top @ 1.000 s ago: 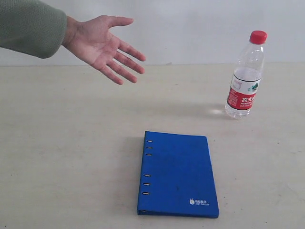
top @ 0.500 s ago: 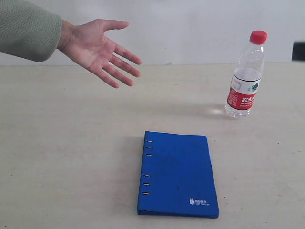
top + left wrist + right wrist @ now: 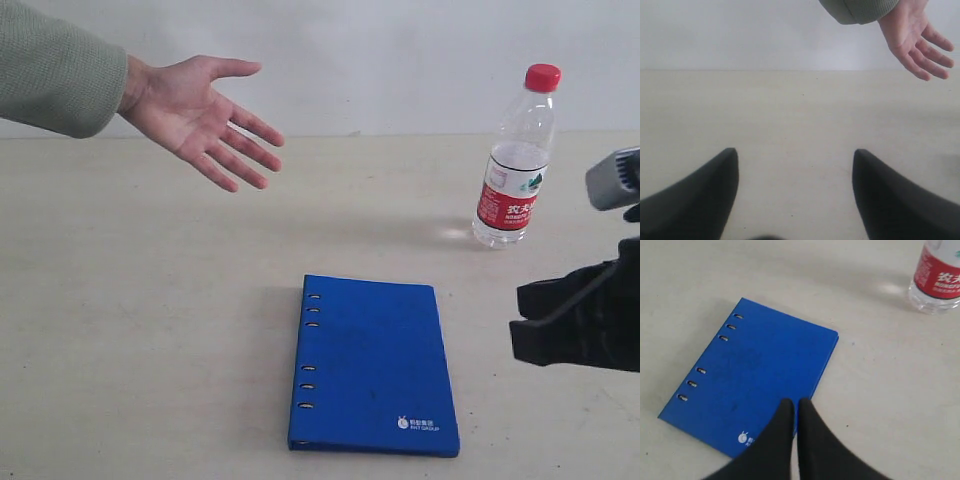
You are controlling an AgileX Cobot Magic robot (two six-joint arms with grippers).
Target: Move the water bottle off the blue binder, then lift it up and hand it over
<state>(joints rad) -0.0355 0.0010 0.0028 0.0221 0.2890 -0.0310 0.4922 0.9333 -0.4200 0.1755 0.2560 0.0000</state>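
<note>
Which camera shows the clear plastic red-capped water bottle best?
The exterior view: the clear plastic red-capped water bottle stands there whole and upright, cap to base. The right wrist view catches only its labelled lower part at the frame's edge; the left wrist view misses it.

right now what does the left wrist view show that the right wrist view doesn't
Only the left wrist view: a person's open hand in a green sleeve, and the left gripper, its fingers spread with nothing between them. Only the right wrist view: the blue binder lying flat, the lower part of the water bottle standing on the table apart from the binder, and the right gripper, its fingers pressed together. Both share that pale table.
</note>
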